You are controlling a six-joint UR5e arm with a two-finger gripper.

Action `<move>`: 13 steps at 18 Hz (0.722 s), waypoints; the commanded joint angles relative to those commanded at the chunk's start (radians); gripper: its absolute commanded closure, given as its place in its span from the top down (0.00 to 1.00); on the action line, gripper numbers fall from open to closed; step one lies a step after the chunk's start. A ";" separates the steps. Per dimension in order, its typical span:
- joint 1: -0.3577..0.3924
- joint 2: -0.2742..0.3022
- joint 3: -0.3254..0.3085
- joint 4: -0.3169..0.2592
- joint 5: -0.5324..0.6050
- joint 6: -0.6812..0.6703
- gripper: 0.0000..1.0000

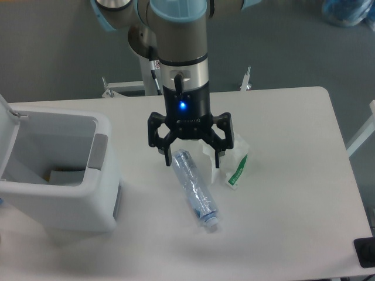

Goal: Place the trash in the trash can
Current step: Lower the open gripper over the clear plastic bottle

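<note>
A crushed clear bluish bottle (195,190) with a white cap lies on the white table, cap end toward the front. A crumpled translucent white wrapper (233,159) with a green strip lies just right of it. My gripper (192,162) is open, fingers spread, hovering over the bottle's upper end with one finger on each side; the right finger is over the wrapper. It holds nothing. The white trash can (58,170) with a grey side panel stands at the left, lid swung open.
The table (293,222) reaches to its right edge near the frame's side. Something pale lies inside the bin. A dark object (366,253) sits at the bottom right corner. Metal frame parts stand behind the table.
</note>
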 joint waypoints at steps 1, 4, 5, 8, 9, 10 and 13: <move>0.000 -0.003 0.000 0.003 0.002 0.000 1.00; -0.002 -0.024 0.008 0.006 0.095 0.029 1.00; -0.003 -0.032 0.011 0.005 0.119 0.032 1.00; -0.005 -0.057 0.008 0.018 0.137 0.028 1.00; -0.003 -0.072 0.008 0.026 0.138 0.026 1.00; -0.003 -0.084 0.005 0.037 0.138 0.025 1.00; -0.003 -0.124 -0.014 0.084 0.155 0.000 1.00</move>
